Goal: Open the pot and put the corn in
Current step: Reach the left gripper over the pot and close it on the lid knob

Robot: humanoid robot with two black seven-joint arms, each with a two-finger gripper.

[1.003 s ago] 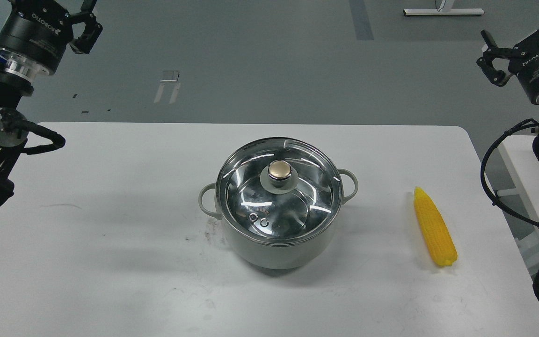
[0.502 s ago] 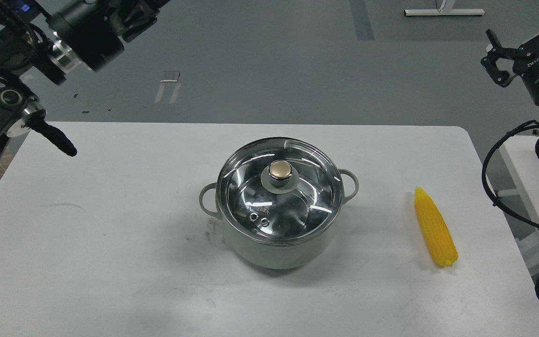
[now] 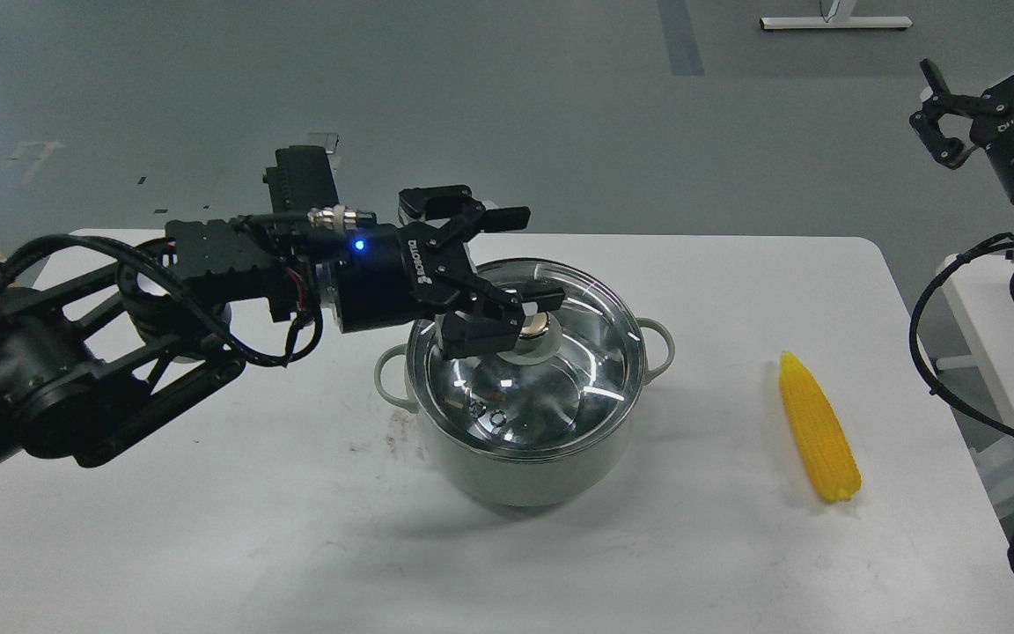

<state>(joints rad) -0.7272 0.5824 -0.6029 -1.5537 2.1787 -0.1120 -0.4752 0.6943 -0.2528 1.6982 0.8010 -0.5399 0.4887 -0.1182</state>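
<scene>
The pale grey-green pot (image 3: 525,471) stands in the middle of the white table (image 3: 208,528), closed by a clear glass lid (image 3: 582,370) with a gold knob (image 3: 544,329). My left gripper (image 3: 532,262) reaches in from the left above the lid and is open. Its near finger (image 3: 485,324) covers the knob's left side and its far finger (image 3: 494,217) is beyond the pot's rim. The yellow corn (image 3: 817,429) lies on the table right of the pot. My right gripper (image 3: 936,114) hangs open and empty at the upper right, off the table.
The pot's loop handles (image 3: 389,380) stick out left and right. A second white table edge (image 3: 969,291) shows at the far right, behind my right arm's cables. Grey floor lies beyond the table.
My left arm has swung from the upper left corner down and right, bringing its open gripper over the lid at the knob. Pot, lid and corn have not moved. The right arm has barely shifted.
</scene>
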